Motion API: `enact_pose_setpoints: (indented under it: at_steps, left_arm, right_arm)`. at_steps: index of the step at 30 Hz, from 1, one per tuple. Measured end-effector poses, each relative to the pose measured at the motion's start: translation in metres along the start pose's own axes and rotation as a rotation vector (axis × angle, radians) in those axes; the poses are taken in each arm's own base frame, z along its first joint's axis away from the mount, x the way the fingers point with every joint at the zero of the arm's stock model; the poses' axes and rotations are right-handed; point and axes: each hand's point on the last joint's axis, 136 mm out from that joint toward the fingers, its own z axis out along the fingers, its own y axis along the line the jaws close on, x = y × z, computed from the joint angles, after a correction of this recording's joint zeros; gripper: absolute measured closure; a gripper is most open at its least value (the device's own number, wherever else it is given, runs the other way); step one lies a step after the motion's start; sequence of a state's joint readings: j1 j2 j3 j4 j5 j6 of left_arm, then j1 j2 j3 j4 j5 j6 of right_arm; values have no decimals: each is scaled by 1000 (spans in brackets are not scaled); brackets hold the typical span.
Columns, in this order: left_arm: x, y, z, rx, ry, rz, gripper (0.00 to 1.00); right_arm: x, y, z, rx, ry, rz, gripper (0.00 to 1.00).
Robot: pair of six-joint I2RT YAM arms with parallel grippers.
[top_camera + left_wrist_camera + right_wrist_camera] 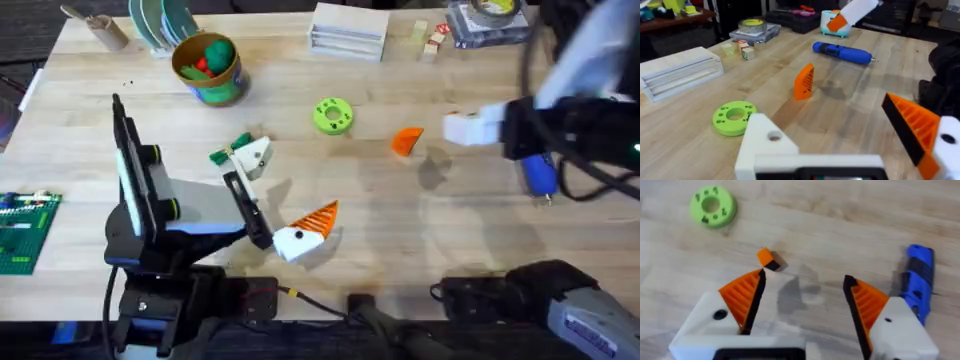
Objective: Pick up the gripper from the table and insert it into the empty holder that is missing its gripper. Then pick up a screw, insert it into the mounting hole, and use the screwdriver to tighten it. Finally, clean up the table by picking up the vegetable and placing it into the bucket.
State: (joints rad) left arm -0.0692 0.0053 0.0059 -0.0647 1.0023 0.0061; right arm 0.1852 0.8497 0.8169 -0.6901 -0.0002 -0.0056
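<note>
The gripper, a small orange ribbed wedge [406,141] [804,81] [769,260], lies on the table right of centre. My right gripper [466,128] [805,295] hovers open just right of it, both orange pads showing. My left gripper [280,200] [840,135] is open; its far jaw is the empty holder [255,158] [765,145], bare white, and the near jaw carries an orange pad [318,218]. The vegetable [228,150] lies beside the empty holder. The blue screwdriver [540,175] [842,52] [917,280] lies at the right. The bucket [208,68] stands at the back left. I cannot make out a screw.
A lime-green ring [333,115] [734,116] [713,206] lies mid-table. White boxes [348,28], small blocks [430,40] and a tape roll on a case [490,12] line the back edge. A green brick plate [25,230] sits at the left edge.
</note>
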Motion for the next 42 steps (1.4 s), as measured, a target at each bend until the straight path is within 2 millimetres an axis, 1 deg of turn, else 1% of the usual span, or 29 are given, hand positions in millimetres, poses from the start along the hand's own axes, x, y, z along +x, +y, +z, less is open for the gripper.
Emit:
enact_pose_setpoints:
  at_steps: [3,7,10,13,14,17,20,26,29,31,39,42]
  left_arm:
    - [0,0,0,0,0,-12,8]
    - [0,0,0,0,0,-19,7]
    - [0,0,0,0,0,-22,7]
    - [0,0,0,0,0,-22,7]
    - [0,0,0,0,0,-23,7]
    - [0,0,0,0,0,-22,7]
    - [0,0,0,0,0,-22,7]
    - [0,0,0,0,0,-22,7]
    - [0,0,0,0,0,-23,7]
    - [0,0,0,0,0,-23,8]
    - [0,0,0,0,0,-23,8]
    - [0,0,0,0,0,-23,8]
  right_arm:
    - [3,10,20,-27,55,-38,9]
    - [5,11,41,-32,100,-51,9]
    - [13,17,55,-64,153,-87,9]
    - [21,27,69,-112,198,-152,9]
    - [22,38,80,-147,205,-204,8]
    - [19,46,86,-170,192,-238,10]
    - [21,51,90,-187,204,-258,21]
    - [31,53,104,-196,247,-265,45]
    - [32,54,110,-196,255,-267,112]
    - [32,54,112,-197,255,-267,194]
    - [31,54,112,-196,250,-268,385]
    - [31,54,112,-196,250,-268,493]
